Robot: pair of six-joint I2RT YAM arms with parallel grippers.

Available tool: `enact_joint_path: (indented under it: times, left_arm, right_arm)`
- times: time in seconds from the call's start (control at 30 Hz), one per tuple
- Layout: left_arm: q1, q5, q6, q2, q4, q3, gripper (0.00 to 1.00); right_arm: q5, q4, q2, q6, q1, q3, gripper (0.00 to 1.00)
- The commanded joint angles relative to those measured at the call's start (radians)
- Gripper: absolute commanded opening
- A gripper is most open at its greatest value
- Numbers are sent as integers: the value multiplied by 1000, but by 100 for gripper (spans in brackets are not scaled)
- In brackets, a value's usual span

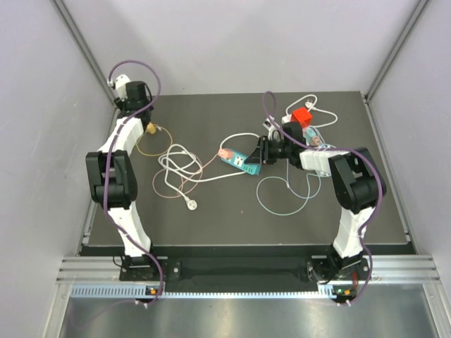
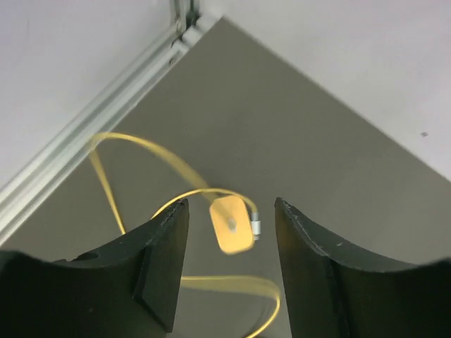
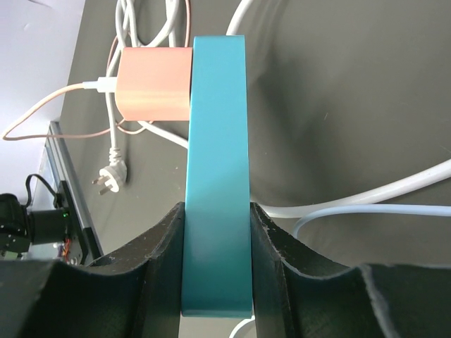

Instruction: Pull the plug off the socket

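My right gripper (image 1: 262, 152) is shut on a short teal power strip (image 1: 246, 163), clamping its socket face and back in the right wrist view (image 3: 215, 176). A salmon-pink plug block (image 3: 155, 84) with a thin cable sits in the strip's far end, also seen from the top (image 1: 227, 153). A long white socket strip (image 1: 318, 143) with coloured spots shows only partly behind the right arm. A red block (image 1: 303, 116) sits by its far end. My left gripper (image 1: 144, 118) is open at the far left, above a yellow charger puck (image 2: 232, 224) and touching nothing.
White and pinkish cords coil mid-mat (image 1: 180, 165), with a loose white wall plug (image 1: 190, 204) at their near end. A pale blue cable loop (image 1: 282, 197) lies beside the right arm. A yellow cable (image 2: 134, 144) loops near the back-left frame rail (image 2: 91, 120).
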Motion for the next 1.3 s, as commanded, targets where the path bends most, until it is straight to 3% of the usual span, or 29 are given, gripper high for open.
enact_joint_path:
  times: [0.0,0.13,0.4,0.6,0.8,0.87,0.97,1.27]
  left_arm:
    - [59,144,-88,-32,-23,-38,59]
    - [105,229,-92,-70,-25,-81,69]
    - [163,471,-78,-197,34,-176,77]
    - [179,854,-109,-292,54,-231,79]
    - [166,1223,-363,-395,291,-476,86]
    - [133,1256,-445,-420,363,-572,86]
    - [61,1278,-502,-429,345,-630,85]
    - [-157,1183,-778,-395,419,-754,84]
  right_arm:
    - [-43,54,-14,-14,-12,46,0]
    - [-44,54,-22,-14,-13,45,0]
    - [-44,54,-43,-19,-19,40,0]
    - [-76,50,-56,-54,-21,43,0]
    - [-141,51,-57,-100,-21,43,0]
    - [-145,50,-56,-115,-16,45,0]
    - [-129,25,-57,-152,-6,51,0]
    - [-18,42,-129,-250,45,2,0]
